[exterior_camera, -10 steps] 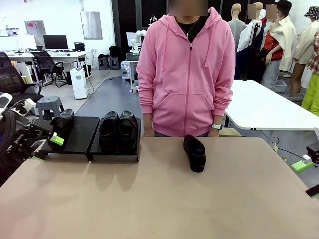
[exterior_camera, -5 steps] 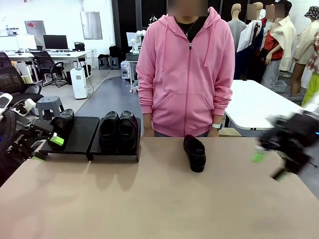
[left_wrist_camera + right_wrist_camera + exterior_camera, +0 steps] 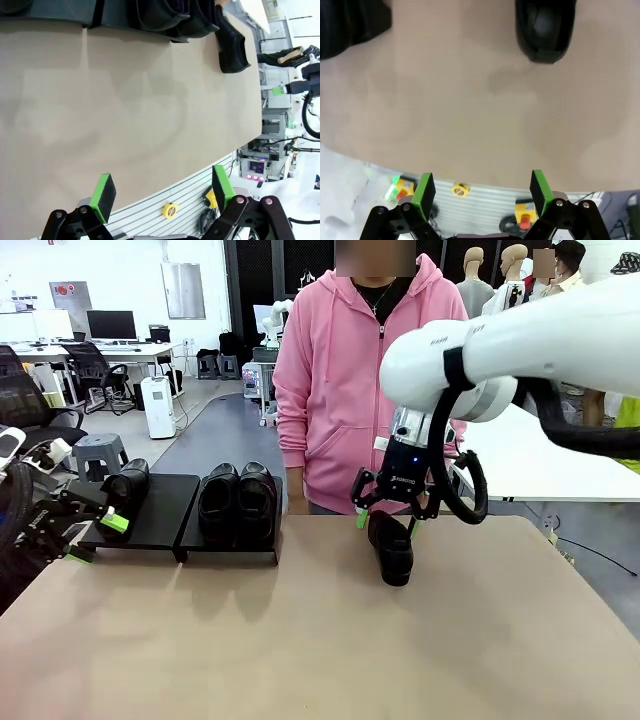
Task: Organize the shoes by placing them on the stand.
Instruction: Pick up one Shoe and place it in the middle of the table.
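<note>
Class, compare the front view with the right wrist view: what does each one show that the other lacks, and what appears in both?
Front view alone: the person in pink, the stand's left panel with its single shoe, and the left gripper beside it. Right wrist view alone: the yellow-and-red buttons and yellow tape below the table edge. Both: the right gripper, the pair of shoes on the stand, the table and the lone shoe lying on it.

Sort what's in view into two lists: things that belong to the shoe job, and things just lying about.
Job:
- loose shoe on the table
- pair of shoes on the stand
- single shoe on the stand's left panel

Lying about:
- white side table
- grey stool
</note>
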Controlling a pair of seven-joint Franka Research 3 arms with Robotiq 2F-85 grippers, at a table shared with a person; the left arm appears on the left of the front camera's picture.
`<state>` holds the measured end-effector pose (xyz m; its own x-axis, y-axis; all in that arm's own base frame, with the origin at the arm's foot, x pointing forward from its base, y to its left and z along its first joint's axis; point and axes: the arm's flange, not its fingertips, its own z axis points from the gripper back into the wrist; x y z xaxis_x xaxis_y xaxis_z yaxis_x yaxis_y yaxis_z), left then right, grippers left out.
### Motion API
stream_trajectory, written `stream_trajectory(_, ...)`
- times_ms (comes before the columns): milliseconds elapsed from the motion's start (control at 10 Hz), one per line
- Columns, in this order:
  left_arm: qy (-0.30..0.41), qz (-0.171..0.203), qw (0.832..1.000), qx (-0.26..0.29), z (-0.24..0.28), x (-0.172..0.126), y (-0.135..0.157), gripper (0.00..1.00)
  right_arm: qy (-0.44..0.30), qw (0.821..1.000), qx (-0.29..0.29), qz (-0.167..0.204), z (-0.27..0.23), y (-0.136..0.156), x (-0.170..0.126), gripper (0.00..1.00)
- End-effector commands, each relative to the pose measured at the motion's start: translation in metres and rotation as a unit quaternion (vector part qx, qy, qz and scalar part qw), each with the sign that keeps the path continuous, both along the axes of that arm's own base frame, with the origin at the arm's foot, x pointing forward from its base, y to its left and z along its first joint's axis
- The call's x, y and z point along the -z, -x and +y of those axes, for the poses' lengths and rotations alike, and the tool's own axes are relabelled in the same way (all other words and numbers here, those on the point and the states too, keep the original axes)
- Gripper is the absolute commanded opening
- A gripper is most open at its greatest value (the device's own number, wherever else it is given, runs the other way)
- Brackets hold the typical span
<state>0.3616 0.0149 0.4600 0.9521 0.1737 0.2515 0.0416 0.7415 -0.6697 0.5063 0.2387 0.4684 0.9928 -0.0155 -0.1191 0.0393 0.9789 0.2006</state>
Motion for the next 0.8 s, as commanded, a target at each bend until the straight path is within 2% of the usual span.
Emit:
stream_trajectory(0, -0.004, -0.004, 1.000, 0.007, 0.004, 0.000, 0.001, 1.00, -0.019, 0.999, -0.012, 0.022, -0.003, 0.006, -0.006, 1.00)
stream_trajectory(200, -0.004, -0.004, 1.000, 0.007, 0.004, 0.000, 0.001, 1.00, -0.019, 0.999, -0.012, 0.022, -0.003, 0.006, -0.006, 1.00)
stream_trajectory(300, -0.004, -0.004, 1.000, 0.007, 0.004, 0.000, 0.001, 1.00, -0.001, 1.000, -0.001, 0.006, -0.001, 0.001, 0.000, 1.00)
stream_trajectory(400, -0.004, -0.004, 1.000, 0.007, 0.004, 0.000, 0.001, 1.00, 0.001, 1.000, -0.005, -0.017, 0.009, -0.033, 0.013, 1.00)
stream_trajectory(500, -0.004, -0.004, 1.000, 0.007, 0.004, 0.000, 0.001, 1.00, -0.004, 0.999, 0.028, -0.041, 0.009, -0.058, 0.026, 1.00)
stream_trajectory(600, -0.004, -0.004, 1.000, 0.007, 0.004, 0.000, 0.001, 1.00, -0.009, 0.999, 0.026, -0.042, 0.008, -0.075, 0.035, 1.00)
stream_trajectory(700, -0.004, -0.004, 1.000, 0.007, 0.004, 0.000, 0.001, 1.00, -0.003, 0.997, 0.036, -0.061, 0.007, -0.092, 0.048, 1.00)
